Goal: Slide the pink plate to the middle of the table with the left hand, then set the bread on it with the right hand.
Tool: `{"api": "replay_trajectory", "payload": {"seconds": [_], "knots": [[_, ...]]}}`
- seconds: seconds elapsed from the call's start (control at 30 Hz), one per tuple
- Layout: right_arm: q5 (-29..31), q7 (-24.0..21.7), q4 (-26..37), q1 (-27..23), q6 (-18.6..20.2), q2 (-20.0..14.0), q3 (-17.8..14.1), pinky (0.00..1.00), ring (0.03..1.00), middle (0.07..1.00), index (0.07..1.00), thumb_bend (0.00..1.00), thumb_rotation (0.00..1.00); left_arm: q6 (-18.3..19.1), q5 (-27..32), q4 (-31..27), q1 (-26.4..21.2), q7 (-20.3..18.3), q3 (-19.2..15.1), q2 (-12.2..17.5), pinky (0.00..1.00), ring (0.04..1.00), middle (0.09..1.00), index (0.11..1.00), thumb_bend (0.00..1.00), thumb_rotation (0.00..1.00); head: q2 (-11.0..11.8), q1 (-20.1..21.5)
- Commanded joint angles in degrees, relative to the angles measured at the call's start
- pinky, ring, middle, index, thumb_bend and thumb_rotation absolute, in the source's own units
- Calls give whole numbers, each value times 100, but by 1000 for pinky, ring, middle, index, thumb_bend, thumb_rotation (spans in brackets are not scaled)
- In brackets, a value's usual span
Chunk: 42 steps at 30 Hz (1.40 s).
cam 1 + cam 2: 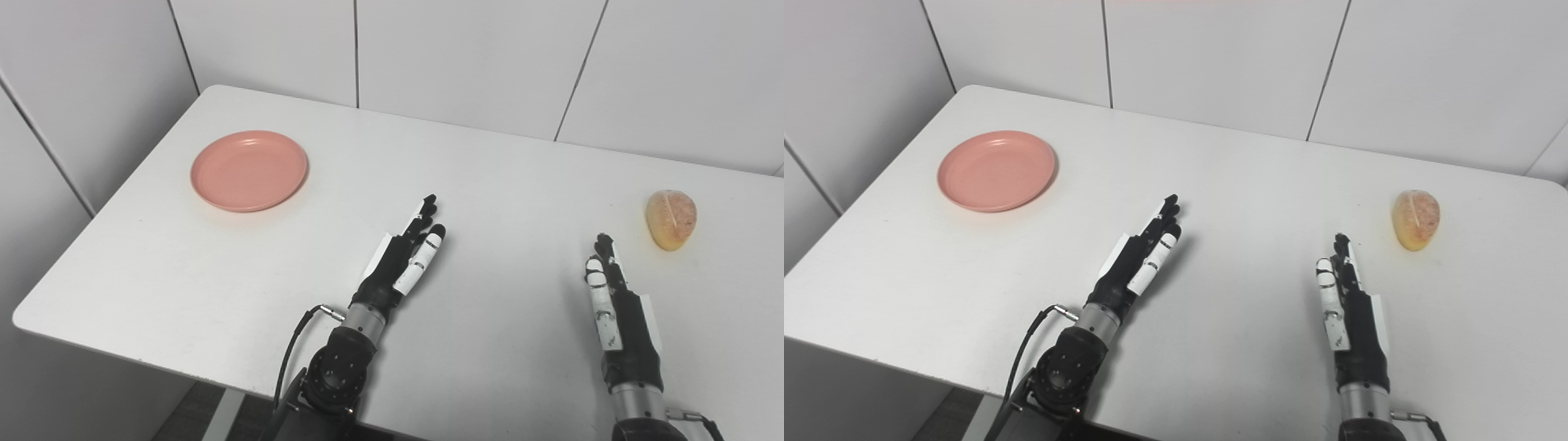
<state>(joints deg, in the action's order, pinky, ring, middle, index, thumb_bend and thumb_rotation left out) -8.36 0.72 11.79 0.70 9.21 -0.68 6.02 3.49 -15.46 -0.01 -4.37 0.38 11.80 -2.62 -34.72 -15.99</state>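
A round pink plate [248,169] lies empty at the table's far left. A golden bread roll [671,218] sits alone near the right side of the white table [502,184]. My left hand [404,257] hovers over the middle of the table, fingers stretched out straight and holding nothing, well to the right of the plate. My right hand [609,300] is also open with extended fingers, its tips a short way down and left of the bread, not touching it.
White panelled walls stand close behind the table and along its left side. The table's left and near edges drop off to the floor. A black cable [294,349] loops off the left wrist.
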Motion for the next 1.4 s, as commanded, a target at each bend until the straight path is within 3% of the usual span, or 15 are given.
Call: {"api": "replay_trajectory", "payload": {"seconds": [0.0, 0.43, 0.87, 1.03, 1.37], "knots": [[118, -27, 21, -113, -394, 9, -46, 970, 984, 988, 980, 124, 1000, -82, -73, 58, -165, 23, 95, -88, 943, 979, 984, 981, 334, 1000, 4, 8], [290, -31, 30, -114, -352, 92, 5, 1000, 1000, 1000, 990, 162, 1000, -200, -106, 130, -146, 95, 73, -99, 940, 977, 982, 977, 351, 1000, 75, -115], [253, -41, 94, -102, -304, 229, 64, 1000, 1000, 1000, 998, 133, 1000, -157, 32, -119, -162, 29, -39, -41, 939, 978, 989, 985, 378, 1000, 154, -257], [26, 53, 176, -89, -245, 272, 115, 994, 1000, 1000, 992, 60, 1000, 165, 217, -491, -187, -71, -160, -49, 944, 984, 995, 989, 386, 1000, 225, -232], [59, 4, 180, -99, -145, 275, 114, 1000, 1000, 1000, 996, 42, 1000, 952, 596, -1349, -398, -248, -444, -108, 978, 997, 1000, 990, 340, 1000, 235, -297]]}}
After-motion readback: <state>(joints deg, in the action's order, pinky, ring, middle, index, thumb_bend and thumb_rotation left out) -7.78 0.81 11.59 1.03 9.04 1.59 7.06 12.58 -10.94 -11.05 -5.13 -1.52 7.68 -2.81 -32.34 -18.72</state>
